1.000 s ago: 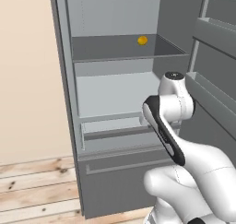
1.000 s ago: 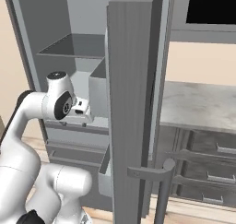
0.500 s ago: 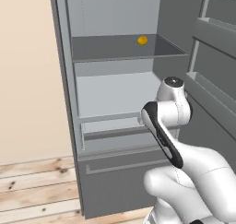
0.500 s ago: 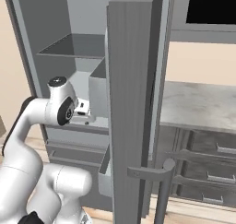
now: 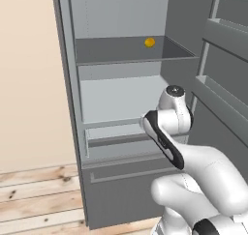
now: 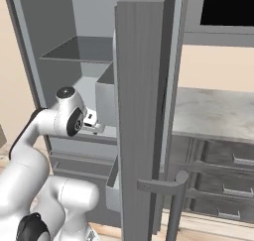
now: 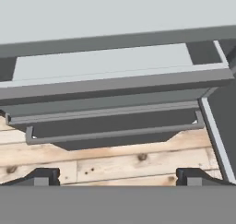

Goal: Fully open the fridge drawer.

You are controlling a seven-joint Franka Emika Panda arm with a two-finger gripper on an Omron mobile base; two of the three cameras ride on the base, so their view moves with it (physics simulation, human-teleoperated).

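Light is even and diffuse across all three views, with no visible lamp and no glare or bright hot spots. The fridge interior point(image 5: 121, 89) is softly lit: its back wall reads pale, the upper shelf point(image 5: 131, 50) darker, with only faint shading beneath it. The open fridge door point(image 6: 141, 116) is darkest on its outer face in the right base view. The wooden floor point(image 7: 120, 165) is bright and warm. Edges are slightly soft and jagged from low resolution, most of all along the fridge drawer point(image 7: 115, 87) in the hand view. Straight lines stay straight toward the picture borders; nothing is out of focus.
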